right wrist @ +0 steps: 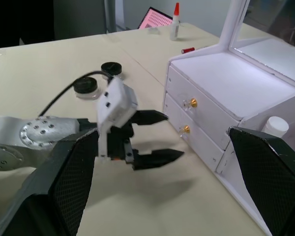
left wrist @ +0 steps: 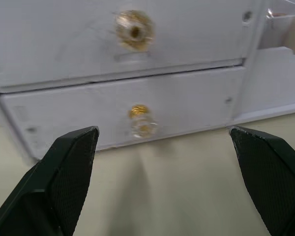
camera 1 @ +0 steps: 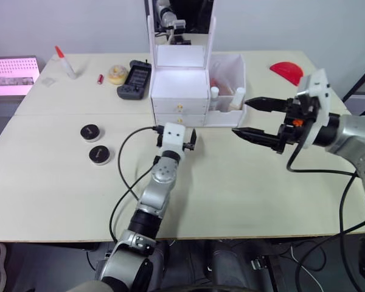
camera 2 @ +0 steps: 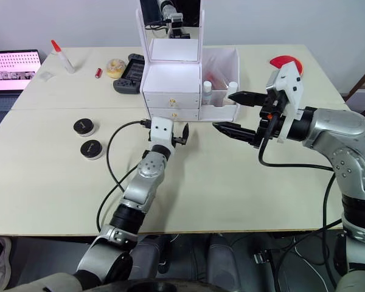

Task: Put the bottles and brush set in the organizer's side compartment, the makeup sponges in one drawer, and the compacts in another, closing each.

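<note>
Standing bottles (camera 1: 214,92) inside the side compartment (camera 1: 238,67); drawers (left wrist: 132,105) shut

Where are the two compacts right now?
Both compacts sit on the table, toward the robot's left of the organizer and the left gripper.

Bottles (camera 1: 237,97) half-hidden in side compartment (camera 1: 231,67)
</note>
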You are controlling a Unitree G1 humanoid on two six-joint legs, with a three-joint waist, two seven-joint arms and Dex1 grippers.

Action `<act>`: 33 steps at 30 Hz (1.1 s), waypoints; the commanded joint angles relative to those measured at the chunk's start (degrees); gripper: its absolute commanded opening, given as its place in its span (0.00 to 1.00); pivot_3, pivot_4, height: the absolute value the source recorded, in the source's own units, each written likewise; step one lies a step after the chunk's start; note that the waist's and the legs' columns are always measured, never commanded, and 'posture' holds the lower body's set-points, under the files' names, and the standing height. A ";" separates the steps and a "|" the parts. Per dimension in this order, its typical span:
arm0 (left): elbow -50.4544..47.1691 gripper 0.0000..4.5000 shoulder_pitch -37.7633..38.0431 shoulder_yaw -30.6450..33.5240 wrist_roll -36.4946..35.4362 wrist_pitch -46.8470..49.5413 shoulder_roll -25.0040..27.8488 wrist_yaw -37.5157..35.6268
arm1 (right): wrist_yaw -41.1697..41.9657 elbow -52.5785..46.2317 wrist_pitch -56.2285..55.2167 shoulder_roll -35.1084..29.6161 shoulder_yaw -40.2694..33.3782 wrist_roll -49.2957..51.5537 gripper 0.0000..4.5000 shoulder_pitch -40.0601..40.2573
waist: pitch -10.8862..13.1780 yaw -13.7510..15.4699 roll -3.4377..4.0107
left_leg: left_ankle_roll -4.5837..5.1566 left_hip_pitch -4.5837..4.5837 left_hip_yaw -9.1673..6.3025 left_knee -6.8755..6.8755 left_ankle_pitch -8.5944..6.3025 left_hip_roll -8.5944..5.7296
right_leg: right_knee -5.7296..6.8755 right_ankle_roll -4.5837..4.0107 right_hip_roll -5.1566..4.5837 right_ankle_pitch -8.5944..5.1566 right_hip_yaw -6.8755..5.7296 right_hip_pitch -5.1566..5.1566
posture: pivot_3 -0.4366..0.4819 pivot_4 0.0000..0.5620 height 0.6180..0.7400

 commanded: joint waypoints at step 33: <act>15.06 0.94 -10.85 3.06 0.33 -10.32 -0.27 5.04 | -2.18 -3.91 0.09 -0.01 -2.26 0.95 1.00 1.74 | 0.00 0.03 0.00 | 0.00 -0.01 -0.01 0.01 0.00 -0.02 | 0.02 0.03 0.00 0.01 -0.02 -0.01 | 0.48 0.27 0.98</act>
